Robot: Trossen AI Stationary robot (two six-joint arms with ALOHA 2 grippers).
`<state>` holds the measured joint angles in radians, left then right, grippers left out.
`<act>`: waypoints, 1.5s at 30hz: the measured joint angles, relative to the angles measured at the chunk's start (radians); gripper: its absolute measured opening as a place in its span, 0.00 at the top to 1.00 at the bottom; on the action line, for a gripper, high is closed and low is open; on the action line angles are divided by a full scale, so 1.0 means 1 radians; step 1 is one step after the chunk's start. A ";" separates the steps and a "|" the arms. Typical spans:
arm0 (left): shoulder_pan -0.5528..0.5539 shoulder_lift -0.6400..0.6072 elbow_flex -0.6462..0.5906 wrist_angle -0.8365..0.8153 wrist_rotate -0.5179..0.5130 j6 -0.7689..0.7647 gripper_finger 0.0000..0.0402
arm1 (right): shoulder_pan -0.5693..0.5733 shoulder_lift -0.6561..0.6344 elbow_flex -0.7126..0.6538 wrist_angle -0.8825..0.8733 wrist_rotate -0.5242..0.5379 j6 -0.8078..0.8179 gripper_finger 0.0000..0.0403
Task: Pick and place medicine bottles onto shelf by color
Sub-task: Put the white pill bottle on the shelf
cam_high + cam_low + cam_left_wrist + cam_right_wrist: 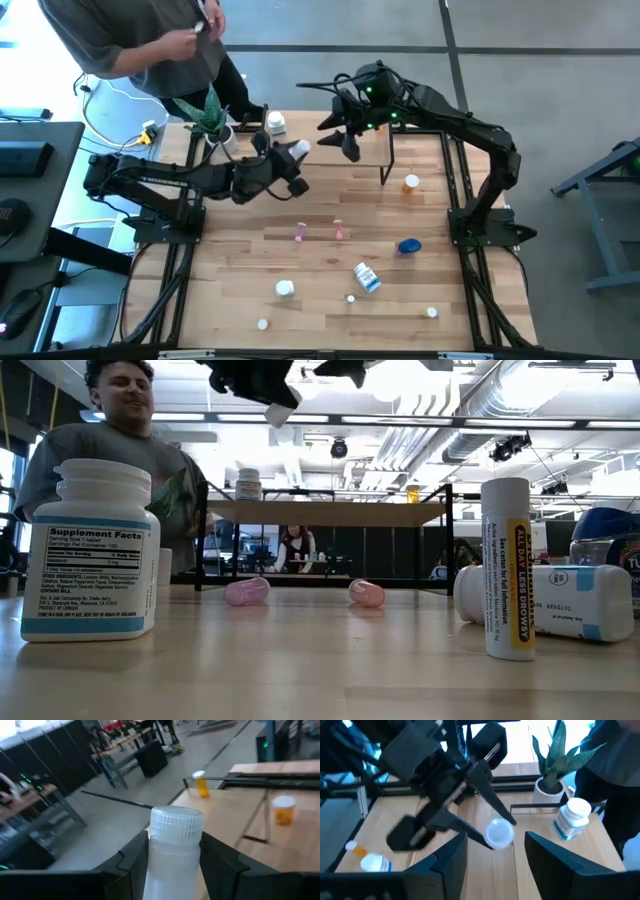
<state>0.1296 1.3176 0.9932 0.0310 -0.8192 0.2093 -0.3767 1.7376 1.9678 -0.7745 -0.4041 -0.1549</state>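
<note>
My left gripper (296, 156) is shut on a white medicine bottle (176, 827) with a ribbed white cap, high above the table's far middle. My right gripper (347, 147) hangs open just to its right, facing the bottle's cap (499, 833), with nothing between its fingers (451, 862). The shelf (330, 513) stands at the far side. A white bottle (248, 483) stands upright on its left part, and an orange bottle (412, 493) shows near its right end. Pink bottles (300, 233) (339, 230), a blue one (408, 246) and a blue-labelled white one (367, 277) lie on the table. My left gripper pinches the bottle's pale body (165, 870) just behind the cap, one finger on each side. The fingers come about level from the table's left and lie along the bottle. The cap end sticks out past the fingertips toward my right gripper. The bottle is lifted clear.
A person stands beyond the far left corner, beside a potted plant (212, 118). An orange bottle (411, 184) stands at the right. Small white bottles (285, 289) (431, 313) (263, 324) dot the near half. Close to the low camera stand a supplement bottle (92, 550) and a tall tube (507, 565).
</note>
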 joint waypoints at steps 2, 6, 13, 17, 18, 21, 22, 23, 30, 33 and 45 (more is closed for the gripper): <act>0.015 0.001 0.000 0.013 -0.001 0.074 0.66 | 0.000 0.021 0.000 0.024 0.007 0.037 0.53; 0.034 0.001 0.000 0.034 -0.028 0.173 0.66 | 0.000 0.054 -0.001 0.029 0.012 0.078 0.53; 0.041 0.001 0.000 0.034 -0.041 0.232 0.66 | 0.006 0.081 -0.001 0.040 0.151 0.095 0.53; 0.041 0.001 0.000 0.034 -0.041 0.208 0.66 | 0.009 0.085 -0.001 0.049 0.151 0.095 0.53; 0.041 0.001 0.000 0.034 -0.041 0.196 0.66 | 0.010 0.085 -0.001 0.053 0.151 0.096 0.53; 0.041 0.001 0.000 0.034 -0.041 0.190 0.66 | 0.017 0.085 -0.001 0.078 0.151 0.114 0.53; 0.041 0.001 0.000 0.035 -0.041 0.193 0.66 | 0.019 0.085 -0.001 0.085 0.151 0.120 0.53; 0.041 0.001 0.000 0.035 -0.040 0.194 0.66 | 0.021 0.085 -0.001 0.091 0.151 0.121 0.53; 0.040 0.001 0.000 0.047 -0.037 0.194 0.66 | 0.032 0.115 -0.001 0.135 0.183 0.136 0.53; 0.040 0.001 0.000 0.061 -0.038 0.195 0.66 | 0.033 0.127 -0.001 0.128 0.172 0.155 0.53; 0.040 0.001 0.000 0.079 -0.024 0.195 0.66 | 0.044 0.127 -0.001 0.148 0.187 0.172 0.62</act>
<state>0.1699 1.3186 0.9928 0.1103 -0.8429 0.4042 -0.3328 1.8648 1.9671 -0.6266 -0.2169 0.0174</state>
